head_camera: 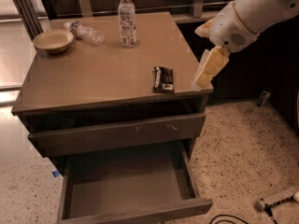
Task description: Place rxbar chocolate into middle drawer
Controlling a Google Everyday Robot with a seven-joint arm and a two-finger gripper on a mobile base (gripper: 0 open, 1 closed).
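The gripper (206,73) beside the rxbar chocolate (163,79)
It hangs at the right edge of the cabinet top (93,80), where the bar lies flat; the middle drawer (126,185) stands open below.
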